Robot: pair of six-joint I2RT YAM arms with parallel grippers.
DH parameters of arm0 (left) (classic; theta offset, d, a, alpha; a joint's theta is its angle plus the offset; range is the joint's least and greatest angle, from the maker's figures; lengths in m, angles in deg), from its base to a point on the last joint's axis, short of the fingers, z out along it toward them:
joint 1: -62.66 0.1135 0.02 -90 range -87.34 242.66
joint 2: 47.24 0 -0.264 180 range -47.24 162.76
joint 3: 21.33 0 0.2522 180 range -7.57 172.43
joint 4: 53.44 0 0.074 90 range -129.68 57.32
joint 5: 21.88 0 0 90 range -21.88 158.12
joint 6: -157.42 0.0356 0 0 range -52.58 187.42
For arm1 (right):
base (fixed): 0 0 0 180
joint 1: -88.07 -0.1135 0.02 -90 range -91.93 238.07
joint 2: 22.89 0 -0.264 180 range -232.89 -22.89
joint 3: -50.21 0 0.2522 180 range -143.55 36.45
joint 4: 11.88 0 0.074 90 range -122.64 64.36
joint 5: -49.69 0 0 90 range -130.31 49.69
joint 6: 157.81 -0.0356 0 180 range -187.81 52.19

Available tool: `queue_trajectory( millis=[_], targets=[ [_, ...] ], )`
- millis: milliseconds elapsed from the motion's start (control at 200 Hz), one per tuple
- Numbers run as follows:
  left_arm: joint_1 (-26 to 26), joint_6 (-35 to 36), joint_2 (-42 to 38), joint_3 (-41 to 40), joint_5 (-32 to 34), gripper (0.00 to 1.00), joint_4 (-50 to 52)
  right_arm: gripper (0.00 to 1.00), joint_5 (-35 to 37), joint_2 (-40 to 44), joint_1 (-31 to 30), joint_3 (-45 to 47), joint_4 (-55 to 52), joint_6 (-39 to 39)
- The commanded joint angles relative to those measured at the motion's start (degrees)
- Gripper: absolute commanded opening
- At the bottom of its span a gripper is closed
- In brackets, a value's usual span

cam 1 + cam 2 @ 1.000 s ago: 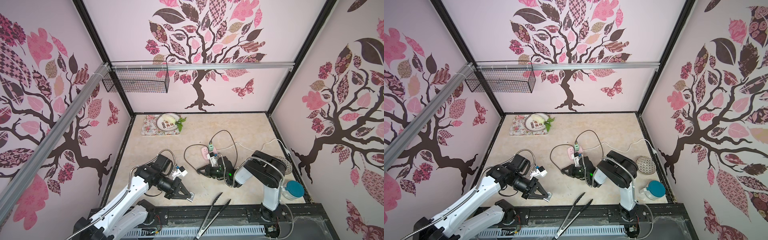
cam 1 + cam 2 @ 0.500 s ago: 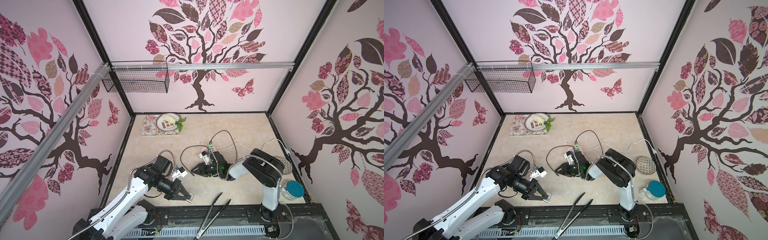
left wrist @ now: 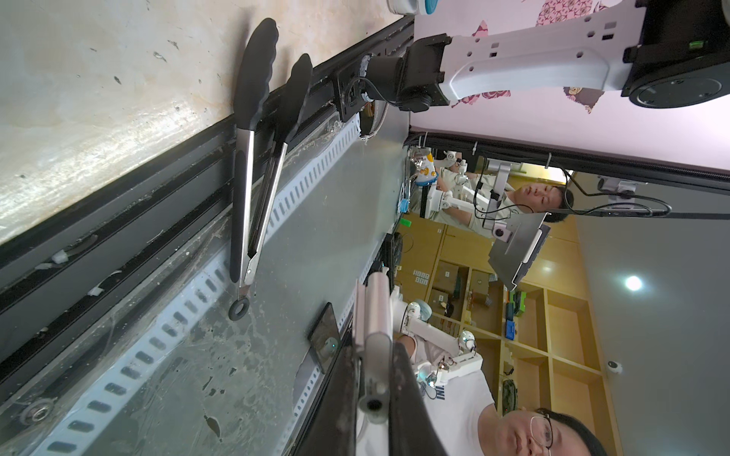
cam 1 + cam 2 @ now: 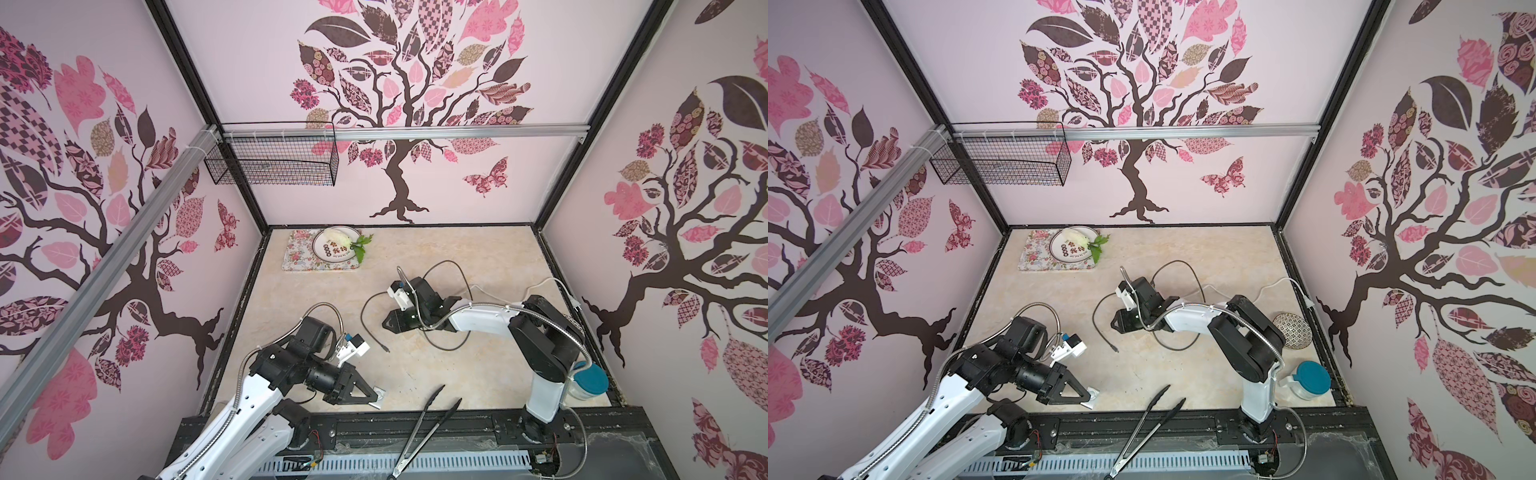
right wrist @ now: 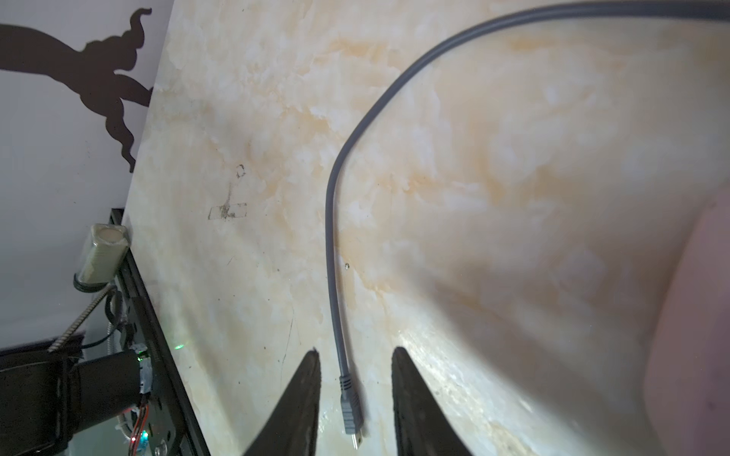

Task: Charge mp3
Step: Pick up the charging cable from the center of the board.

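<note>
My left gripper (image 4: pixel 374 401) hovers near the table's front edge, shut on the mp3 (image 4: pixel 379 392), a tiny silver-grey square. In the left wrist view the mp3 (image 3: pixel 375 316) shows edge-on between the black fingers, its round socket facing the camera. My right gripper (image 4: pixel 388 323) reaches over mid-table, open. In the right wrist view the grey cable (image 5: pixel 335 221) runs in between the spread fingers (image 5: pixel 308 395), and its plug (image 5: pixel 349 412) lies on the table, touching neither. In a top view the plug end (image 4: pixel 1115 350) lies between the two arms.
Black tongs (image 4: pixel 428 419) lie across the front rail. A teal-lidded jar (image 4: pixel 588 378) and a patterned dish (image 4: pixel 1292 330) stand by the right arm's base. A plate on a floral mat (image 4: pixel 299 262) is at the back. A blurred pink shape (image 5: pixel 691 335) borders the right wrist view.
The right arm has moved up and back from the cable's free plug end, and its gripper has opened. The left arm has moved slightly with the mp3.
</note>
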Motion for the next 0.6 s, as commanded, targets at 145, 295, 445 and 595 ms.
queue_trajectory(
  millis=[145,295,445,595],
  targets=[
    [-0.1,2.7,-3.5,0.1,-0.4,0.00,10.7,0.34,1.4,-8.3,-6.3,-11.0,-16.5,12.7],
    [-0.1,0.7,-6.7,-1.4,-0.4,0.00,12.7,0.34,1.2,-11.4,-7.3,-15.3,-20.8,15.9],
    [-0.1,-0.5,-9.0,-1.8,0.2,0.00,13.4,0.34,6.9,-14.4,-8.3,-20.2,-27.3,19.1],
    [-0.1,-0.2,-10.2,-2.5,0.7,0.00,14.3,0.34,9.7,-12.6,-8.4,-19.7,-26.9,18.6]
  ],
)
